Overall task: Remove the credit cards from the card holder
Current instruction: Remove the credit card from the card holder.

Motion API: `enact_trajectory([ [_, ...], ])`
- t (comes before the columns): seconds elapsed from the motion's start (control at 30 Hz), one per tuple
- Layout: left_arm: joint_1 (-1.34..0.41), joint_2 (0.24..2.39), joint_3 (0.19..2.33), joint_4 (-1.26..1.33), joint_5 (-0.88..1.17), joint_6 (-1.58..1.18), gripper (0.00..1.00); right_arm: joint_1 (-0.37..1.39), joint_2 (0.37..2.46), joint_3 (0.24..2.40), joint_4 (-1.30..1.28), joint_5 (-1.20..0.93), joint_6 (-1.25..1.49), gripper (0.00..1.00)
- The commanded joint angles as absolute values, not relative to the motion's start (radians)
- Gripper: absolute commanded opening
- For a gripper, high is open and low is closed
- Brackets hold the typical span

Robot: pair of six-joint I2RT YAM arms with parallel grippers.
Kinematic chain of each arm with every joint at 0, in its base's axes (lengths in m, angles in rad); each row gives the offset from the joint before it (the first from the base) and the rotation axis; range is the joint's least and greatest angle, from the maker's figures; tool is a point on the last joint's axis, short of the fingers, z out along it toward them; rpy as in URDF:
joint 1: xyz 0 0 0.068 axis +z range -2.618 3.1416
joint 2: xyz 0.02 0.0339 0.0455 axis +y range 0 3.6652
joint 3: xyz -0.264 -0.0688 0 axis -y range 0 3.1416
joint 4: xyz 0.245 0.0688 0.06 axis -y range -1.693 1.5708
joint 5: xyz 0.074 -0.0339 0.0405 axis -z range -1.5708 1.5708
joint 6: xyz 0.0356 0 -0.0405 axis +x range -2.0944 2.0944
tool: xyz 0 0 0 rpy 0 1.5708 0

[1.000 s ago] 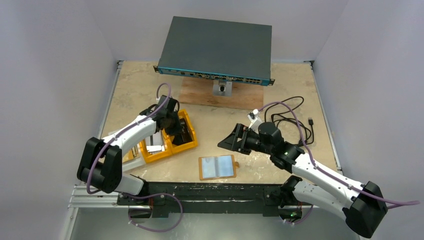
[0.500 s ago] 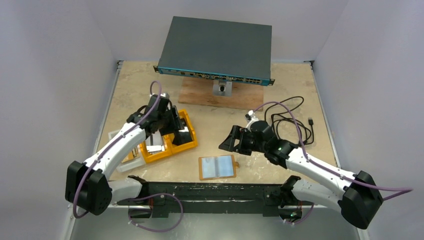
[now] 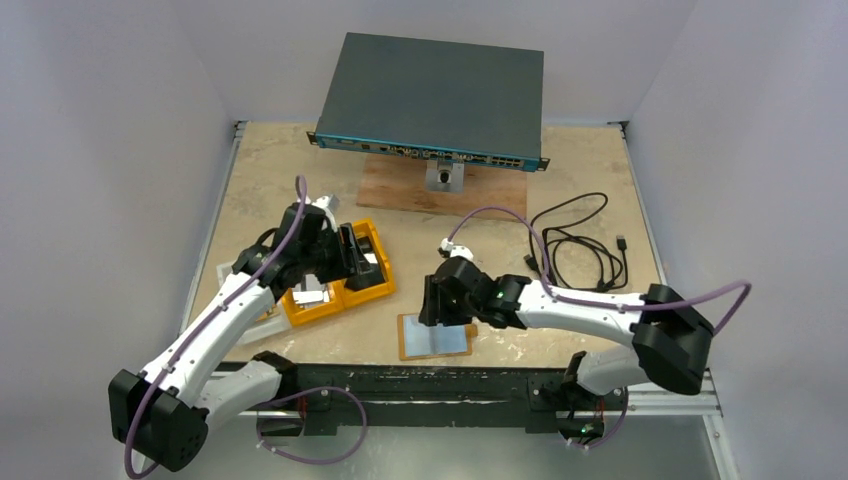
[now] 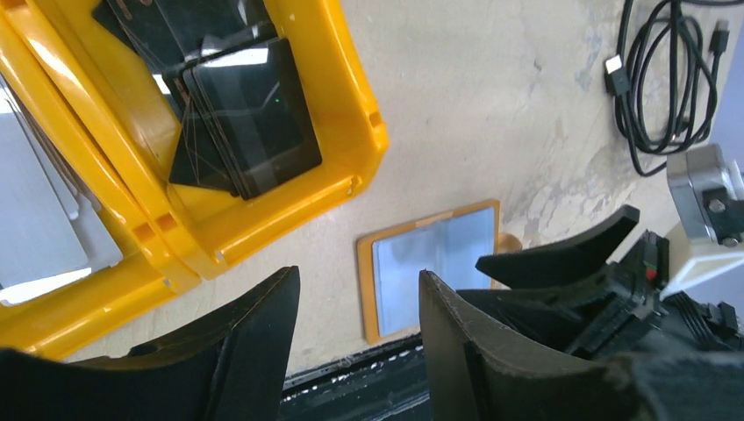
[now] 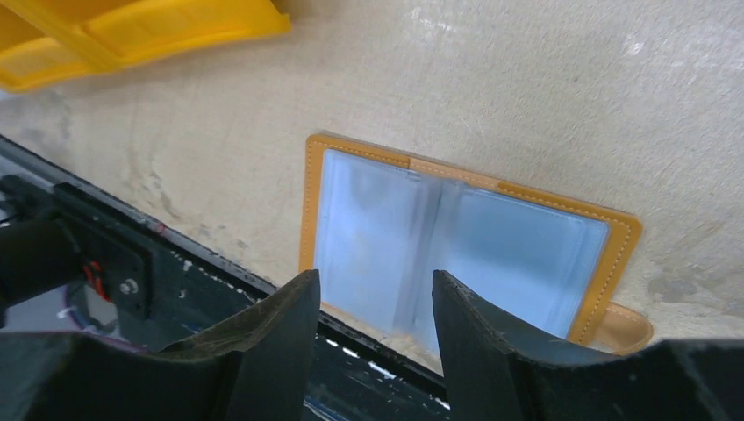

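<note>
My right gripper (image 5: 375, 285) hovers half open, empty, above the open card holder (image 5: 465, 250); my left gripper (image 4: 358, 279), likewise half open, grips nothing near the yellow tray (image 4: 351, 105).

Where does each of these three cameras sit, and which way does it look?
Top external: above and behind the arms, facing down at the table; both arms show.
Left wrist: on that arm, looking past the left gripper at the yellow tray.
Right wrist: on that arm, looking past the right gripper at the card holder.
Shared: all three show the card holder.
</note>
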State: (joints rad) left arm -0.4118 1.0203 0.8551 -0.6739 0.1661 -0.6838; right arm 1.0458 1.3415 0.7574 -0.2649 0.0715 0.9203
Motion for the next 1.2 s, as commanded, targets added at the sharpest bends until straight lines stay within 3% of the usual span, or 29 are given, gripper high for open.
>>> enact_trajectory([
  [0.0, -0.428, 0.975, 0.800, -0.668, 0.216, -0.668, 0.52, 1.106, 1.421, 0.857, -0.343, 0.198, 0.942, 0.49],
  [0.73, -0.548, 0.978, 0.645, -0.552, 0.222, -0.755, 0.51, 1.195, 1.660, 0.973, -0.454, 0.272, 0.980, 0.43],
  [1.17, -0.620, 1.058, 0.615, -0.473, 0.264, -0.803, 0.45, 1.170, 1.610, 0.790, -0.260, 0.135, 1.027, 0.10],
])
